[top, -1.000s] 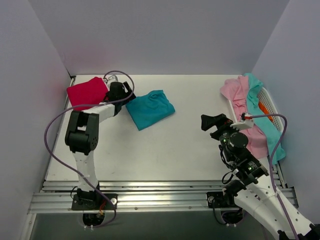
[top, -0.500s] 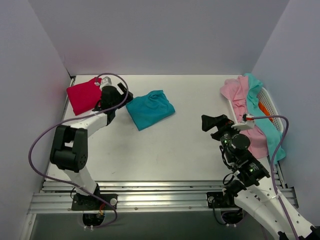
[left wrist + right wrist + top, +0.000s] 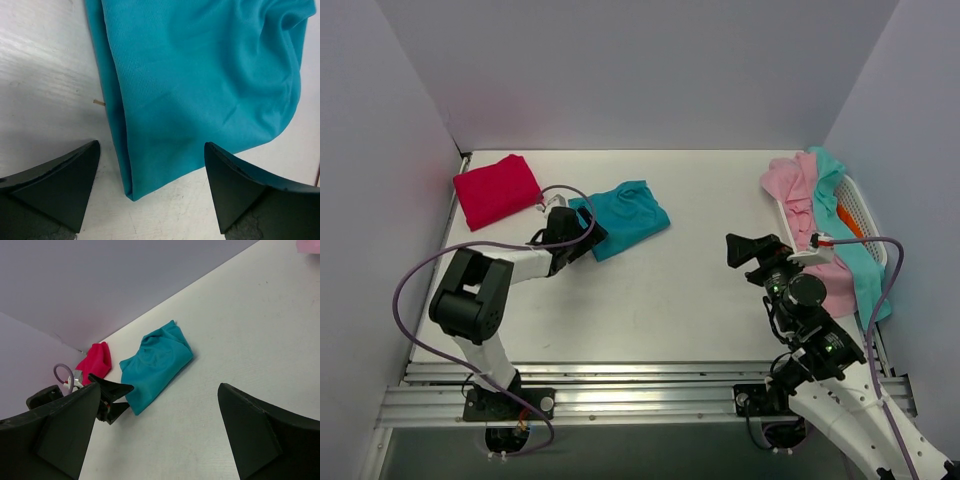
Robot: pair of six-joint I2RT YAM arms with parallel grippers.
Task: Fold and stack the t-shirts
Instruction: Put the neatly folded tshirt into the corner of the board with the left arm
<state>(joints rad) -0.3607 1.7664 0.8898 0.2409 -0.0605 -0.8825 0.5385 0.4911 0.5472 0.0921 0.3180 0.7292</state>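
Observation:
A deep teal t-shirt (image 3: 625,215) lies folded at the middle left of the table. A crimson-red t-shirt (image 3: 497,190) lies folded at the back left corner. My left gripper (image 3: 586,233) is open and low at the teal shirt's near left corner. In the left wrist view that corner of the teal shirt (image 3: 200,75) lies between the spread fingers (image 3: 60,185), with nothing gripped. My right gripper (image 3: 752,248) hovers open over the right half of the table, holding nothing. The right wrist view looks toward the teal shirt (image 3: 157,362) and the red shirt (image 3: 95,362).
A white basket (image 3: 865,205) stands at the right edge. A pale pink shirt (image 3: 795,185), a light aqua shirt (image 3: 860,265) and something orange (image 3: 847,215) hang over and in it. Grey walls close the back and both sides.
My left gripper has left the red shirt at the back left and swung forward and right to the teal shirt's near corner. The red shirt now lies uncovered. The right arm has barely shifted.

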